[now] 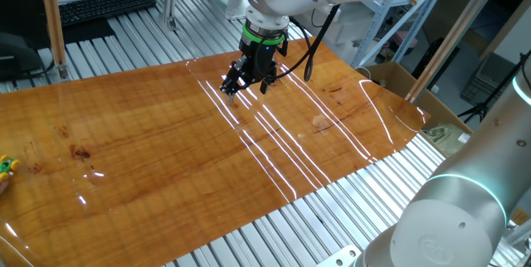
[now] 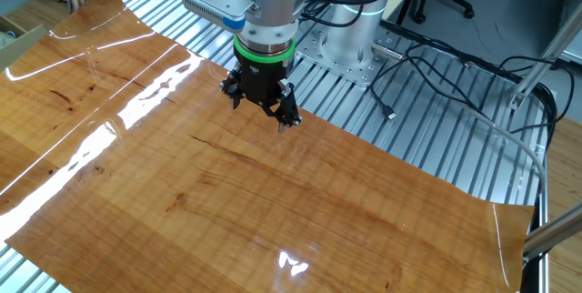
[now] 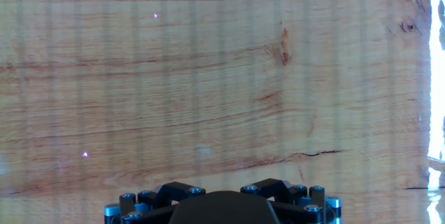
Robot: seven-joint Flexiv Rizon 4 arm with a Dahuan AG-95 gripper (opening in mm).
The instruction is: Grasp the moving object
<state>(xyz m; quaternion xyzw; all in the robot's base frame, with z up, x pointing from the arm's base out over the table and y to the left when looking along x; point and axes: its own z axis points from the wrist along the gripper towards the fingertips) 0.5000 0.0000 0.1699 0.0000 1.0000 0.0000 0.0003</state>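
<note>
Wide bare wood-grain surface (image 1: 166,143) all round the hand (image 1: 247,83), open on every side, nothing standing between it and the tiny toy figure (image 1: 7,166) far off at the sheet's edge. Below the hand, in the hand view, only plain wood. Beyond the sheet: metal posts (image 1: 53,18) at the back edge, a keyboard (image 1: 104,6) behind them, the robot's own grey body (image 1: 452,217) at the near corner, loose cables (image 2: 455,84) past the far side.

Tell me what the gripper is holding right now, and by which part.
Nothing. The gripper hangs open above the wooden sheet, with nothing between its fingers. The toy figure lies far off at the sheet's edge, untouched.
</note>
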